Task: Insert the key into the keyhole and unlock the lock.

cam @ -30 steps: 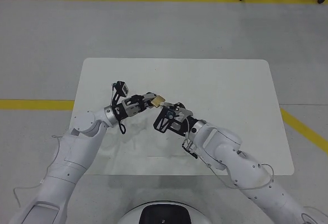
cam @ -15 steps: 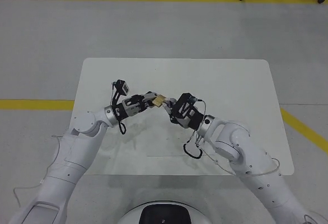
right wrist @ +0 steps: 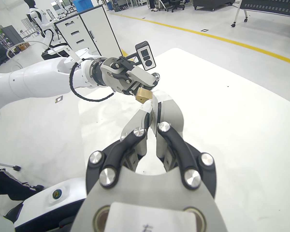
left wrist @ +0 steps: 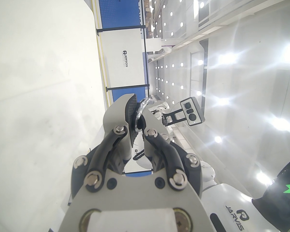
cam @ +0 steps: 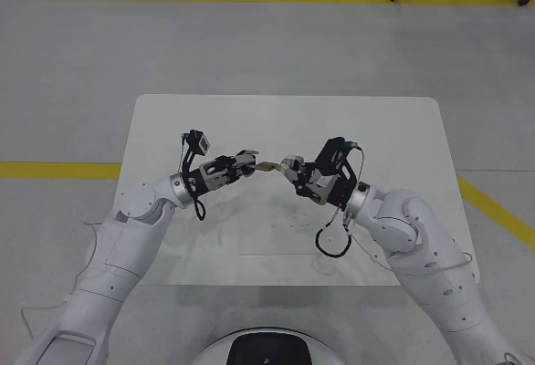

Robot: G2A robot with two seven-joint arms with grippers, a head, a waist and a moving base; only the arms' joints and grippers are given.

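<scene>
The lock (right wrist: pixel 143 95) hangs above the table (cam: pixel 377 128), near its middle, pinched by its shackle (left wrist: pixel 142 103) in the left gripper (left wrist: pixel 136 107), which is closed on it. The right gripper (right wrist: pixel 155 102) faces it, tips just beside the lock's lower end, its fingers (right wrist: pixel 170 112) drawn almost together. Whether a key sits between them I cannot tell. The lock is a small brass block with a shiny silver shackle, tilted, with its body towards the right gripper. A black cable (cam: pixel 331 245) loops off the right arm, and a yellow line (cam: pixel 39 170) crosses the floor.
</scene>
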